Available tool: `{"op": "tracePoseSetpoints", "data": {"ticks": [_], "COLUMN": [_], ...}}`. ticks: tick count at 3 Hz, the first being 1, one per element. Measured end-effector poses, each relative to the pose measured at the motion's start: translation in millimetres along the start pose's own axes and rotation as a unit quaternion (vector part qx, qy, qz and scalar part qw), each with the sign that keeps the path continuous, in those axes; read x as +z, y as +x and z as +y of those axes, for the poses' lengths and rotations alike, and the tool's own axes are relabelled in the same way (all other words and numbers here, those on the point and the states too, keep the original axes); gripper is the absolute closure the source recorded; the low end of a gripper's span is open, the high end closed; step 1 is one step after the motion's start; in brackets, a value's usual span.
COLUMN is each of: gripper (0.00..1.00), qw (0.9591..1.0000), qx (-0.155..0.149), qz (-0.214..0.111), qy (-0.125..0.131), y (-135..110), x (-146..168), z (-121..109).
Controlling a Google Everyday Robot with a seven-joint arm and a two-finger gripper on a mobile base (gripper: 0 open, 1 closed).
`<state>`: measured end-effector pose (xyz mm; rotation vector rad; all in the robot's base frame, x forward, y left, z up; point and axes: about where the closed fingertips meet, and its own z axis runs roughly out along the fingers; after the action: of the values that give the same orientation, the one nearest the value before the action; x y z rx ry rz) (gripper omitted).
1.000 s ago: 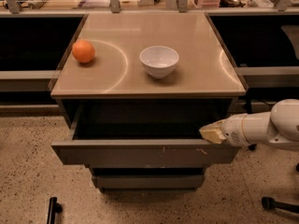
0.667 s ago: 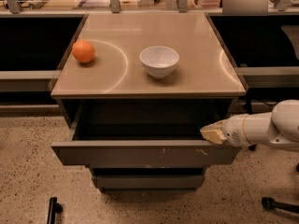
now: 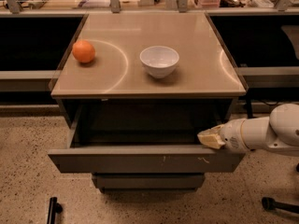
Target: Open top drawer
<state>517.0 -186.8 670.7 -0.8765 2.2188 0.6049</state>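
The top drawer [image 3: 140, 161] is a wide grey handleless front with small pale scratch marks right of centre. It stands pulled out from the cabinet, and its dark inside shows behind the front. My gripper [image 3: 209, 137] reaches in from the right on a white arm [image 3: 261, 132]. Its pale tip rests at the top edge of the drawer front, near the right end.
An orange [image 3: 83, 51] and a white bowl [image 3: 159, 61] sit on the beige cabinet top [image 3: 196, 36]. A narrower grey drawer front [image 3: 147, 181] sits below the open one. Speckled floor lies around, with a black object [image 3: 53, 209] at lower left and a caster [image 3: 273, 204] at lower right.
The view has not shifted. The drawer stands open a little further than before and the gripper stays at its right top edge.
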Motion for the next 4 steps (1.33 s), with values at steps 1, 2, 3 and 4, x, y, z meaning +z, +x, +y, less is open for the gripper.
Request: {"op": "tracePoseSetpoints", "data": {"ticks": [1, 2, 3, 4], "gripper": [1.0, 1.0, 1.0, 0.82], "qw": [0.9997, 0.997, 0.997, 0.997], "qx": [-0.002, -0.035, -0.036, -0.036], "qz": [-0.015, -0.041, -0.041, -0.041], "qy": [0.019, 0.055, 0.055, 0.055], "y": [-1.7, -23.5, -23.6, -23.7], "x": [-12.1, -42.9, -43.5, -43.5], "z": [5.1, 11.2, 11.5, 11.5]}}
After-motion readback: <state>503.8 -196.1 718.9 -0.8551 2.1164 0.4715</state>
